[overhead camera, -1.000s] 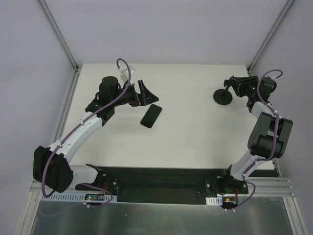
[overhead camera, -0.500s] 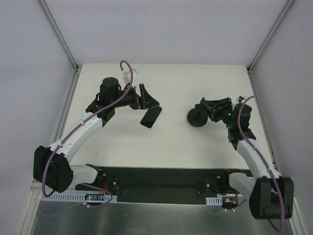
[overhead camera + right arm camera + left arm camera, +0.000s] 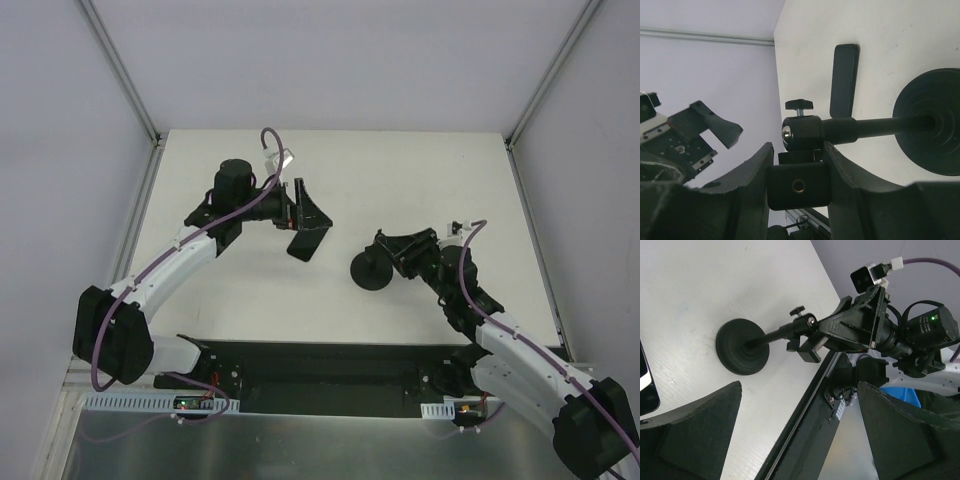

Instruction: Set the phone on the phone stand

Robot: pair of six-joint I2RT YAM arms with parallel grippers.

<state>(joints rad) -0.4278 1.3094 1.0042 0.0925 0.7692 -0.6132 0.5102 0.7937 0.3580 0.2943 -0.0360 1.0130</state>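
The phone (image 3: 306, 244) lies flat on the white table (image 3: 400, 170), its far end hidden under my left gripper (image 3: 306, 212). That gripper is open and hovers well above the phone, holding nothing. In the left wrist view only the phone's corner (image 3: 646, 385) shows, left of the wide-apart fingers (image 3: 690, 435). My right gripper (image 3: 412, 254) is shut on the phone stand's cradle block (image 3: 798, 185). The stand is tilted, and its stem points left to the disc base (image 3: 370, 272) low over the table. The phone (image 3: 844, 85) lies beyond the base (image 3: 932, 127). The left wrist view shows the stand (image 3: 742, 346) too.
A black rail (image 3: 330, 365) runs along the table's near edge between the arm bases, with a metal plate (image 3: 320, 445) below it. Grey walls and aluminium frame posts (image 3: 120, 70) close in the table on three sides.
My right arm has carried the phone stand from the far right corner leftward and nearer, toward the table's middle. My left gripper has shifted slightly right and now covers the phone's far end.
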